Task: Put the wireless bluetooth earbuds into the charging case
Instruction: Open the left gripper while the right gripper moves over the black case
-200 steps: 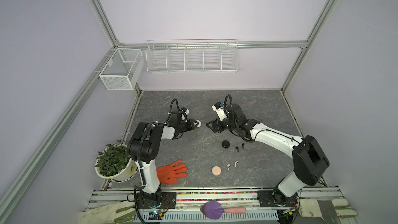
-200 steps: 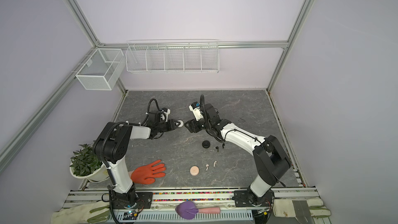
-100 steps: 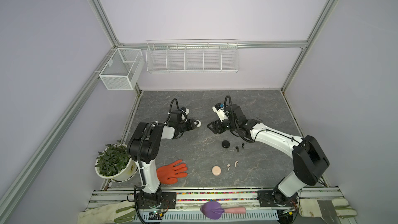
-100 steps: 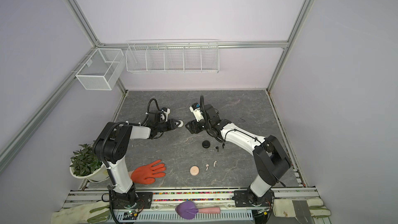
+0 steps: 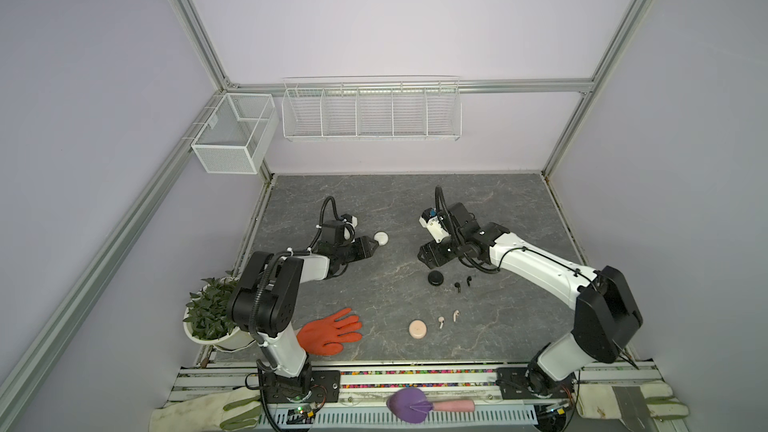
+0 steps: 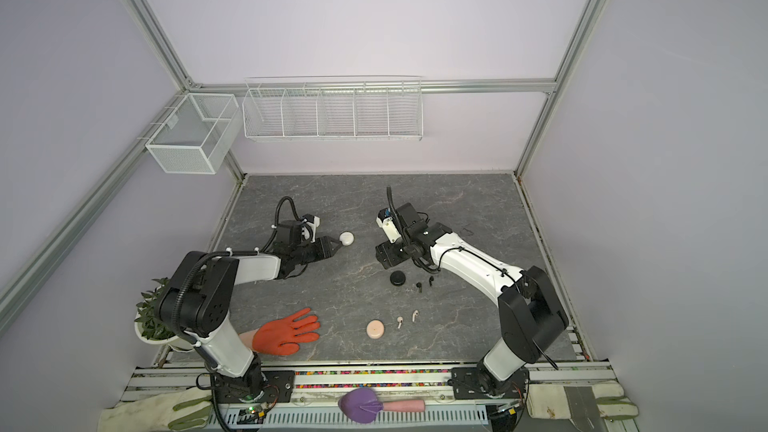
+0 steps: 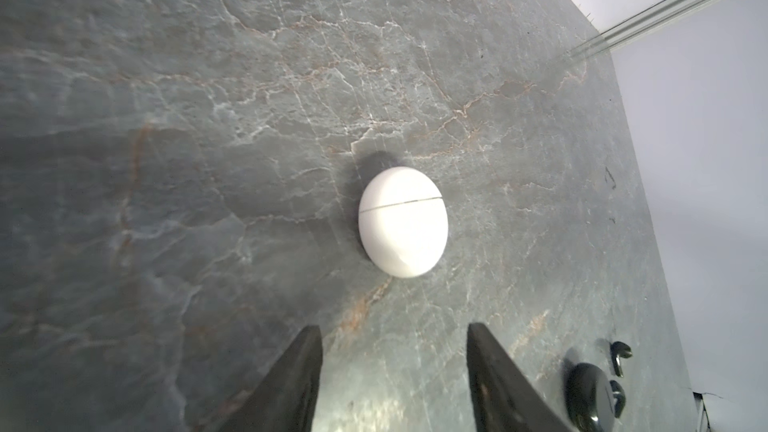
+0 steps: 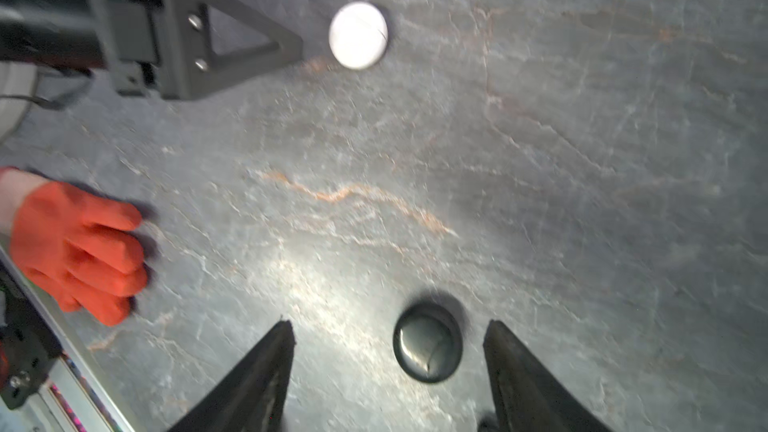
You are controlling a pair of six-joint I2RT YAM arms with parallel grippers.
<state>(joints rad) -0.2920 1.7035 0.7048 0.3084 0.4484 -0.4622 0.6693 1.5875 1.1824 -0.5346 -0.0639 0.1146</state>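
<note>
A potted plant (image 5: 212,313) stands just off the left near corner of the table (image 5: 498,209), and an orange glove (image 5: 332,331) lies flat by the near edge to its right. The left gripper (image 7: 392,328) sits low over the left half, fingers parted to a middling gap with nothing between them. The closed white case (image 7: 403,222) lies just beyond the tips, not touched. Bare slab runs between the two arms. Close to the near edge rest the pink case (image 5: 417,329) and, just right of it, two pink earbuds (image 5: 441,321). Farther back, the right gripper (image 8: 388,326) stands wide, its fingers still above the black case (image 8: 428,342) without contact. Two black earbuds (image 5: 457,285) lie just right of that case. The far and right stretches of slab offer free room.
</note>
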